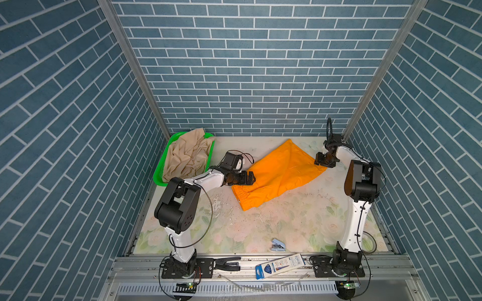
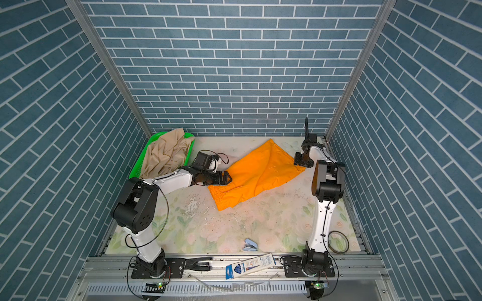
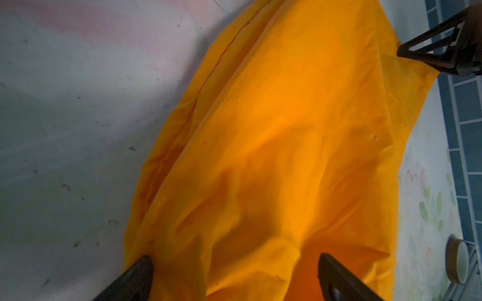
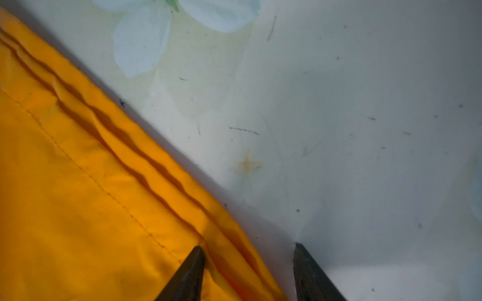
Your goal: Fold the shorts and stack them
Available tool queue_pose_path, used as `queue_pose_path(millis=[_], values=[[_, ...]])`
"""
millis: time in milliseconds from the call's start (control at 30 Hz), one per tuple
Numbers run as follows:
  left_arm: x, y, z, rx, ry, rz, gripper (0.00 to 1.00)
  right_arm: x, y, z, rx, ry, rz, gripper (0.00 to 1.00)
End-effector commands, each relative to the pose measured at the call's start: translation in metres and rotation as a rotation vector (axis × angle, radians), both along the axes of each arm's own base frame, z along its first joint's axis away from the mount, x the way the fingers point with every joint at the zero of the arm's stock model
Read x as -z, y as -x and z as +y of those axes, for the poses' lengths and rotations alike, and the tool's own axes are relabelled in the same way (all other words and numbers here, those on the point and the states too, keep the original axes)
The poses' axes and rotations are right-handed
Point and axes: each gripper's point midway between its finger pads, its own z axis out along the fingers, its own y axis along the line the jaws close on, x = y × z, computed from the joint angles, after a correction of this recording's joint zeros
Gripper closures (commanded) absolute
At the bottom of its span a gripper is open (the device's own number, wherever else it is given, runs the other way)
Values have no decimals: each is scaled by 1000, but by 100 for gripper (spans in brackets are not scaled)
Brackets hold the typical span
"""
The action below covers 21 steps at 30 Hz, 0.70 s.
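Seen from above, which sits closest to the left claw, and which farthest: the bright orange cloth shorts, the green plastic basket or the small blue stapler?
In a top view:
1. The bright orange cloth shorts, in the middle, directly at the left gripper.
2. The green plastic basket, in the far left corner.
3. The small blue stapler, farthest, towards the front.
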Motion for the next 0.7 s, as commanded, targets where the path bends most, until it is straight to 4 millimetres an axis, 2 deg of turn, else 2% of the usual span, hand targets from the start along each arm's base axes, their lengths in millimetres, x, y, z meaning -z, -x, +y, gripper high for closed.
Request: queue_pose_path(millis=[0, 167, 200, 367, 467, 567, 667], values=[[4, -4, 4, 25, -39, -3, 0, 10, 28, 3, 12, -41, 91, 49], [3, -5, 3, 33, -35, -11, 0, 12, 42, 14, 18, -129, 100, 64], [2, -5, 3, 33, -36, -11, 0, 2, 42, 15, 21, -138, 78, 70], [-1, -4, 5, 63, -52, -17, 0, 3, 58, 4, 67, -160, 84, 100], [-5, -4, 11, 77, -83, -24, 0, 2, 72, -11, 120, -168, 89, 100], [-12, -5, 13, 102, -101, -28, 0, -1, 94, -25, 182, -162, 96, 100], [-19, -4, 12, 142, -113, -27, 0, -2, 128, -32, 244, -153, 124, 100]])
